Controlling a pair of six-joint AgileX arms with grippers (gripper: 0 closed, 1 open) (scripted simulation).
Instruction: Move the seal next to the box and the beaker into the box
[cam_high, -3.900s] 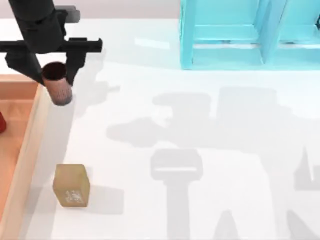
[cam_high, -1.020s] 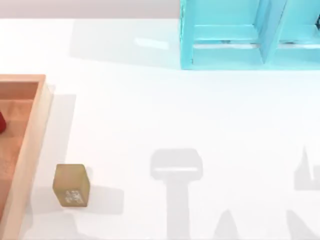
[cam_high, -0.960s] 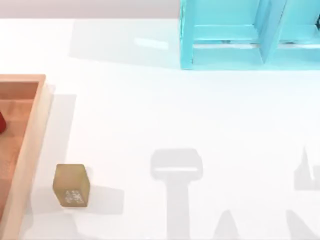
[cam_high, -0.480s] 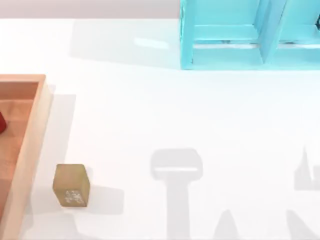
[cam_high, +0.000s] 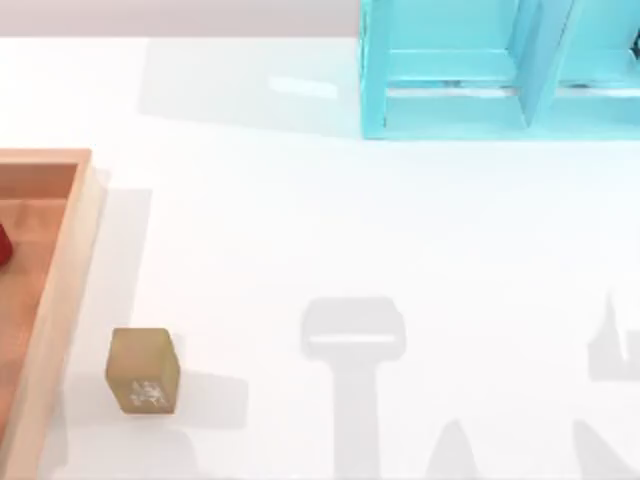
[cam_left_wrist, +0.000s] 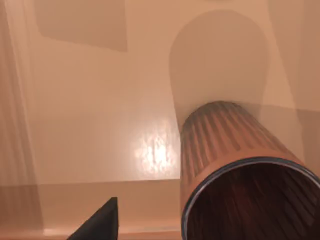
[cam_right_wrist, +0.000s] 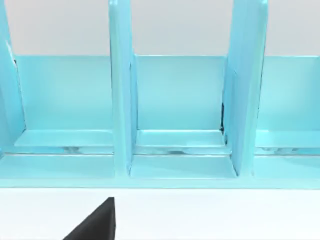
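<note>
Top view is showing a change from a few seconds ago: the left arm, which was carrying the beaker (cam_high: 3, 245) above the far corner of the box (cam_high: 62, 290), is no longer hanging over the table (cam_high: 350, 220). The beaker is now out of this view; something else is showing as a red sliver inside the box, at the picture's left edge. The seal (cam_high: 143, 371) is standing upright just outside the box's rim, where it was then, well away from both grippers. I am judging both halves of the task as close to done. What is remaining is to confirm the release and lift clear. Grey arm shadows (cam_high: 352, 340) are lying across the white, glossy table, and a turquoise shelf unit (cam_high: 480, 80) is standing at the far side.

Left wrist view is looking down into the box. The beaker (cam_left_wrist: 235, 150) is sitting directly under the left gripper (cam_left_wrist: 100, 225), mouth up, casting a shadow on the shiny orange-brown floor (cam_left_wrist: 100, 125). Whether this gripper is holding the beaker or has let go, I cannot tell.

Right wrist view is facing the shelf unit (cam_right_wrist: 175, 100), which is standing ahead of the right gripper (cam_right_wrist: 97, 220) across bare table. That arm is looking parked, and I cannot tell how wide its gripper is set.
</note>
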